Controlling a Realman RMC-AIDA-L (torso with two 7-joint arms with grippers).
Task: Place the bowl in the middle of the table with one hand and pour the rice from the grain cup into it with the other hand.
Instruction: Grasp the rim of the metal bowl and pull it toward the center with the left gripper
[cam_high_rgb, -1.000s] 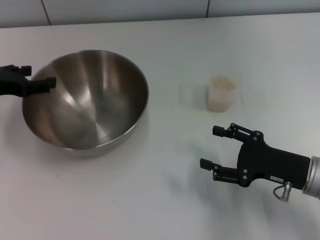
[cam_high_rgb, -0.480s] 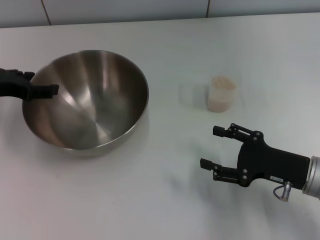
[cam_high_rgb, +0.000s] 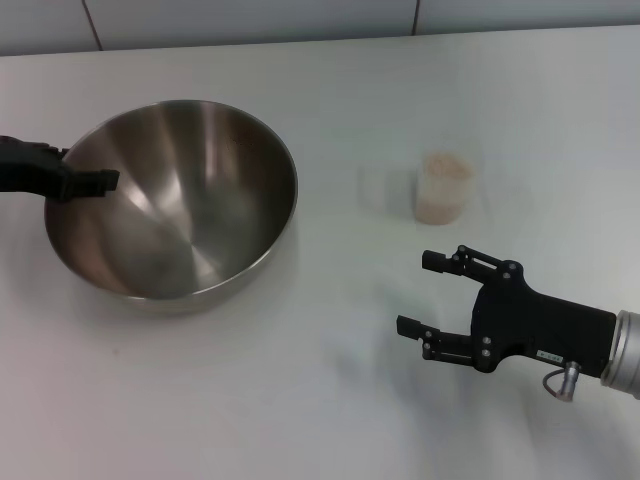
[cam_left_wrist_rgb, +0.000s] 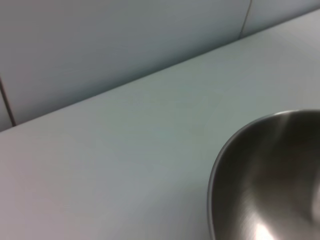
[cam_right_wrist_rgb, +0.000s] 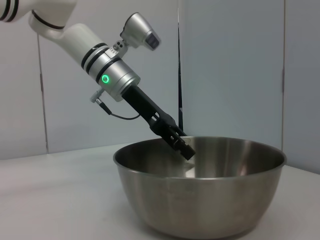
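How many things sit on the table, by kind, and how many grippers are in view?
Steel bowl: 1
Grain cup of rice: 1
Grippers: 2, left gripper at the bowl's rim, right gripper near the cup
Total: 4

No legible text. Small pale label on right gripper (cam_high_rgb: 419, 292) body, too small to read. No brands, numbers.

A pale grey panelled wall (cam_right_wrist_rgb: 235, 65), divided by thin dark vertical seams (cam_right_wrist_rgb: 179, 60), is seen at the back of the scene. A strip of the same wall is shown along the far edge in the head view.
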